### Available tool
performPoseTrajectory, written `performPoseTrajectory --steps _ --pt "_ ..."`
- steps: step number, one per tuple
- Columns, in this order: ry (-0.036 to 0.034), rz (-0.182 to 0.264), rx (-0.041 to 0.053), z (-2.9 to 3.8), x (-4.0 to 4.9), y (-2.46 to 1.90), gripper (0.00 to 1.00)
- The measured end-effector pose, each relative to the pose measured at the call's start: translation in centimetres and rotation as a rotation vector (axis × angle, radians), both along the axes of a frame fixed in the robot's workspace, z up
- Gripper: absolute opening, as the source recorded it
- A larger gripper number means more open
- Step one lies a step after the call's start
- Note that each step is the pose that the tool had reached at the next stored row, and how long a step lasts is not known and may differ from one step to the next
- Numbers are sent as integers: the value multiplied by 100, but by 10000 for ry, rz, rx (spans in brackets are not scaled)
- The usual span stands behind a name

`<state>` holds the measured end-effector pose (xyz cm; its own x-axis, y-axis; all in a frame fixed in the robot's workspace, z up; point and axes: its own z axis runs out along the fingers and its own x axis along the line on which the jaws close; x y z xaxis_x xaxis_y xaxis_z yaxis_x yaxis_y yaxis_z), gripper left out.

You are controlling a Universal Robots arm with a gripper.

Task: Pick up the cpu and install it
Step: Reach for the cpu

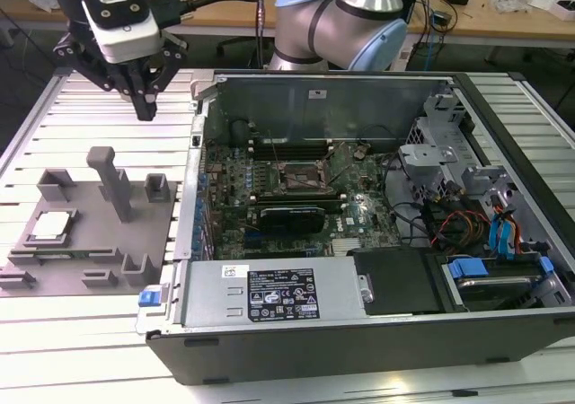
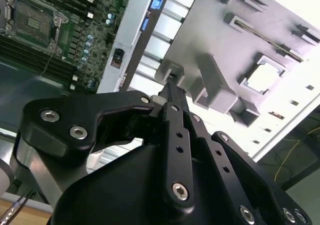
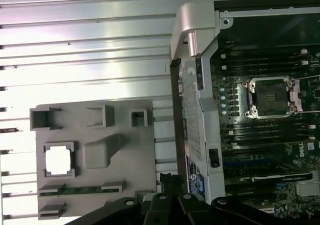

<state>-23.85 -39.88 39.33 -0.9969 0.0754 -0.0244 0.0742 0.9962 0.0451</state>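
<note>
while cpu (image 1: 51, 227) sits in grey fixture (image 1: 99, 235), slatted metal table (image 1: 99, 117), desks (image 1: 481, 20) behind

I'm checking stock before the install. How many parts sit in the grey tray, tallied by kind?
Chip: 1
Memory stick: 1
Total: 2 parts in the grey tray
</note>
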Motion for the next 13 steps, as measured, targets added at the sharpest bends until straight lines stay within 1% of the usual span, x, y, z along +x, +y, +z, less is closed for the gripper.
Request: performPoseTrajectory --steps 8,9,13 --pt "-4 0 0 0 -160 0 11" --pt "-5 0 0 0 -199 0 11" --pt "-9 1 1 -1 -288 0 11"
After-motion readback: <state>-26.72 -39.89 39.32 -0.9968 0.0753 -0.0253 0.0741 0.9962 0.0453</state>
